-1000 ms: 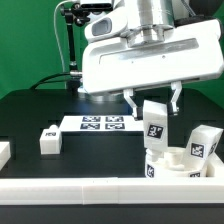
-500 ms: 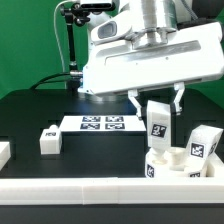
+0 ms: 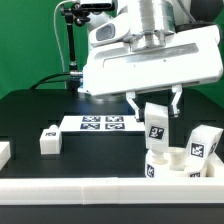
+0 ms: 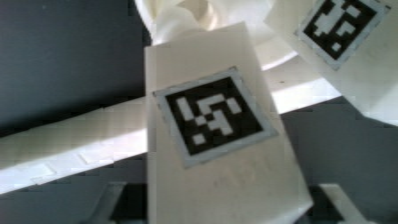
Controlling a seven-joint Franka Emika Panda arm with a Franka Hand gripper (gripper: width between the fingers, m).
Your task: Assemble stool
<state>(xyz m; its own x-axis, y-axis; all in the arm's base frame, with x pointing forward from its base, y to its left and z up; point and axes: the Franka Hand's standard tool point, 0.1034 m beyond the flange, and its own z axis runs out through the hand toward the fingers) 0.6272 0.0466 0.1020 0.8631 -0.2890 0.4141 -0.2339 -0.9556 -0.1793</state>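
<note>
Nearest the exterior camera, a long white border rail runs across the front of the black surface. Just behind it, toward the exterior view's right, sits the stool's round seat, and a tagged block leg stands leaning outward on its right side. A second tagged leg rises from the seat's left part with a slight tilt, its top reaching up between the fingers. The gripper hangs over this leg with its fingers closed on the block. In the wrist view the leg sits pinched between the fingers. That view also catches the tag of the other standing leg close by. Farther back and toward the exterior view's left, a third leg lies loose on the surface, well apart from the seat. Beyond it the marker board lies flat, partly under the gripper's broad white body. A black stand rises at the far edge.
</note>
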